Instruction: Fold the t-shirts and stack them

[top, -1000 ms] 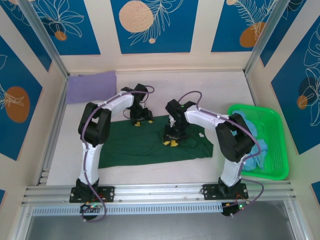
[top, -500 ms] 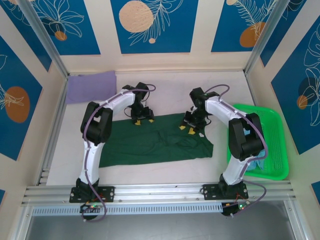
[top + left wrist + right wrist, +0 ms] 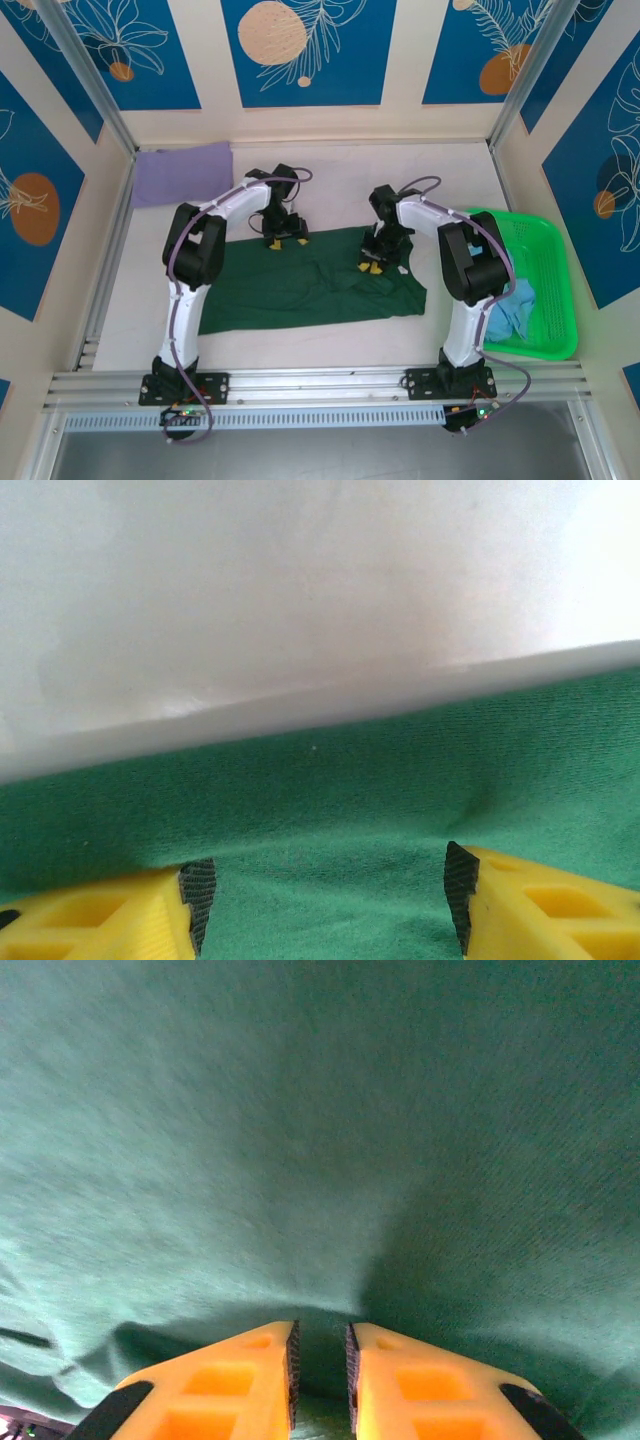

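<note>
Cloth first: the dark green t-shirt (image 3: 300,290) lies spread flat at the centre of the top view. In the last second your right gripper (image 3: 372,266) has left the shirt's middle for its upper right part and narrowed to a pinch on a pucker there. Your left gripper (image 3: 286,240) stays spread, astride the upper left edge. The fold looks nearly ready to start.
</note>
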`<state>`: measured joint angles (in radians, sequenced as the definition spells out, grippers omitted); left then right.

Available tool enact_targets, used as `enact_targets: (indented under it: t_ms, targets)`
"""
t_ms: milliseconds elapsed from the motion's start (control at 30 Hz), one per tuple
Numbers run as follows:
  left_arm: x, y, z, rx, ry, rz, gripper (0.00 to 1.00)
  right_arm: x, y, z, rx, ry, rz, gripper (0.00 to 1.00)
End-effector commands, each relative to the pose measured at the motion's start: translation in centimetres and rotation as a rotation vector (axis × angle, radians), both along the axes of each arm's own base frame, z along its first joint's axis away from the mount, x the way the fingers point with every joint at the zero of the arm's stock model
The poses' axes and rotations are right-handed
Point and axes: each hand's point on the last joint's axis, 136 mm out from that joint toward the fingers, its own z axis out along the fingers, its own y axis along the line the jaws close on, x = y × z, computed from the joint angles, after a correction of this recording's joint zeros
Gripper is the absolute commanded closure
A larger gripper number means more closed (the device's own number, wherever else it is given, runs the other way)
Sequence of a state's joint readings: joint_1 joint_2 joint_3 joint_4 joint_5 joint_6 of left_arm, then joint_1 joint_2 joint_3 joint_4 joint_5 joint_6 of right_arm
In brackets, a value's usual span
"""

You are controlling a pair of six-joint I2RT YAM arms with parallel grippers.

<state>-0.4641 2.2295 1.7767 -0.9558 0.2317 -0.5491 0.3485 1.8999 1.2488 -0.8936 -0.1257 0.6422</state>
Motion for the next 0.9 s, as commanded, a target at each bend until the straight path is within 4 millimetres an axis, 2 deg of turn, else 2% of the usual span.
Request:
enact_targets:
  t_ms: [0,200,433,600,667,733,867]
  targets:
    - [0.5,0.3,-1.1,0.021,0.006,-0.012,0.35,-2.5,0.3,1.3,0.032,0.008,0.034,0.77]
    - [0.6,0.2,-1.3,0.018,0.01,-0.011,0.35,-6.6,-0.2,0.9,0.028,0.059,0.042,0.79]
    - [0.7,-0.1,-1.1,0.007,0.009,-0.018,0.34,-8.8,0.4,0.2,0.004,0.083,0.054,0.77]
    - [1.2,-0.5,0.5,-0.018,-0.017,-0.034,0.3,-8.4,-0.2,0.2,-0.052,0.085,0.068,0.72]
    - [1.7,-0.8,2.2,-0.036,-0.06,-0.048,0.26,-7.6,-1.5,0.8,-0.111,0.066,0.055,0.7]
    - [2.3,-1.0,4.2,-0.054,-0.107,-0.063,0.23,-6.3,-2.2,1.9,-0.097,0.026,0.008,0.69]
    - [3.2,-1.2,8.4,-0.084,-0.205,-0.093,0.19,-2.9,-3.5,3.9,-0.067,-0.06,-0.124,0.69]
